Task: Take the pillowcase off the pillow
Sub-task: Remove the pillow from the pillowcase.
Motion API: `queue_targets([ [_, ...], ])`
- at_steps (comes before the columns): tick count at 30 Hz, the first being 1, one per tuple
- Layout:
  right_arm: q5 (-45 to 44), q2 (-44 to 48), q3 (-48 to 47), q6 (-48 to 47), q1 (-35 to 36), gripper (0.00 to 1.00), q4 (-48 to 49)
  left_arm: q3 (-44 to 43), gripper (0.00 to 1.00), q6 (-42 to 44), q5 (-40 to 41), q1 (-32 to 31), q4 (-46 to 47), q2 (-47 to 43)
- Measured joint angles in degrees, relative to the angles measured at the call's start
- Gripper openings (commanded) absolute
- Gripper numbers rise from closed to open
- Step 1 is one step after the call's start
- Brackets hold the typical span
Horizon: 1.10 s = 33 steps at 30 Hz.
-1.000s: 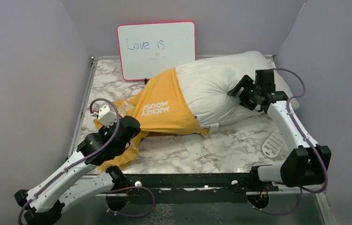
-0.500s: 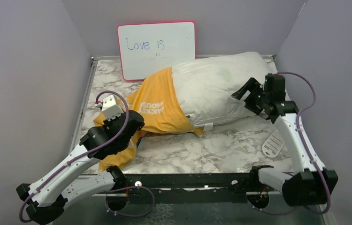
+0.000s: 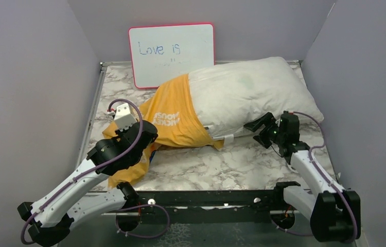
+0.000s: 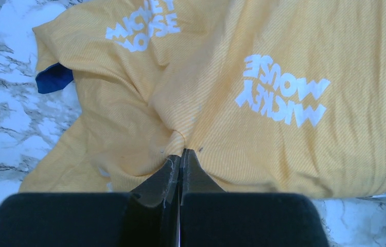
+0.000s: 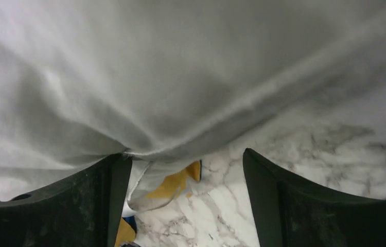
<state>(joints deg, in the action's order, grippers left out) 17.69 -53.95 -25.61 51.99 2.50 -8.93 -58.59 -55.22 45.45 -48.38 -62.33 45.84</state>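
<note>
While left fingers point(image 4: 157, 182) sit clamped on bunched yellow pillowcase point(image 3: 175, 121) high above tabletop point(image 3: 206, 164) near-left, right fingers point(image 5: 276, 190) are spread apart at white pillow point(image 3: 247, 92) near edge; pillowcase covers only pillow's left end, farther back.

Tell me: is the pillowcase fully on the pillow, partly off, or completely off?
Partly off. The pillowcase covers only the left end of the pillow; the rest lies bare. The left gripper is shut on its fabric.
</note>
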Motion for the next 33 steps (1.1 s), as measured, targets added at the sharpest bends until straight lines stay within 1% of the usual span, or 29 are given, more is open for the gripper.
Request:
queue_targets([
  [4, -0.33, -7.34, -2.29, 0.79, 0.04, 0.4, 8.7, 0.0, 0.0, -0.13, -0.02, 0.0, -0.39, -0.26],
  [5, -0.83, -8.02, -3.56, 0.59, 0.07, 0.29, 9.33, 0.0, 0.0, -0.5, 0.11, 0.0, -1.01, -0.31],
  [7, -2.73, -8.22, -6.51, -0.63, 0.07, 0.08, 9.31, -0.11, 0.0, -1.2, 0.61, 0.0, -2.36, -0.35],
  [8, -3.93, -8.09, -8.22, -1.44, 0.07, 0.02, 8.92, -0.35, 0.0, -1.9, 1.31, 0.0, -3.69, -0.33],
  [13, -11.39, -8.94, -20.44, -7.3, 0.15, 0.01, 1.99, -4.44, 0.0, -5.68, 4.81, 0.0, -9.4, 0.72],
  [15, -14.03, -9.44, -23.91, -9.51, 0.07, 0.01, 0.52, -6.34, 0.0, -6.12, 6.23, 0.0, -11.06, 0.96],
  [19, -17.55, -9.4, -25.33, -12.15, -0.17, 0.01, -2.05, -8.83, 0.0, -6.01, 8.37, 0.57, -12.87, 0.61],
  [24, -18.51, -11.02, -25.97, -13.16, -0.48, 0.01, -7.15, -12.41, 0.0, -4.15, 10.78, 1.86, -14.14, 1.18],
  [26, -18.6, -11.43, -26.1, -13.25, -0.61, 0.01, -8.41, -14.88, 0.0, -2.25, 11.65, 1.88, -14.36, 2.8],
  [27, -18.64, -11.5, -26.21, -13.31, -0.7, 0.01, -9.11, -15.93, 0.11, -1.03, 12.09, 1.92, -14.49, 3.65],
  [28, -18.71, -11.5, -26.36, -13.49, -0.72, 0.01, -9.75, -16.98, 0.33, 0.09, 12.59, 2.03, -14.56, 4.59],
  [29, -18.73, -11.5, -26.56, -13.66, -0.74, 0.01, -10.4, -17.75, 0.6, 1.09, 12.87, 2.25, -14.56, 5.49],
  [30, -18.8, -11.39, -26.67, -13.99, -0.76, 0.01, -10.73, -18.21, 0.75, 2.21, 13.53, 2.36, -14.49, 6.19],
  [31, -19.06, -11.23, -26.69, -14.29, -0.79, 0.01, -11.15, -18.58, 0.82, 4.33, 14.25, 2.71, -14.38, 6.6],
  [32, -19.28, -11.02, -26.69, -14.6, -0.96, 0.01, -11.91, -18.78, 0.84, 5.57, 14.53, 2.99, -13.81, 6.62],
  [33, -19.34, -10.84, -26.69, -14.8, -1.09, 0.01, -12.52, -18.95, 0.89, 6.69, 14.62, 3.08, -13.25, 6.56],
])
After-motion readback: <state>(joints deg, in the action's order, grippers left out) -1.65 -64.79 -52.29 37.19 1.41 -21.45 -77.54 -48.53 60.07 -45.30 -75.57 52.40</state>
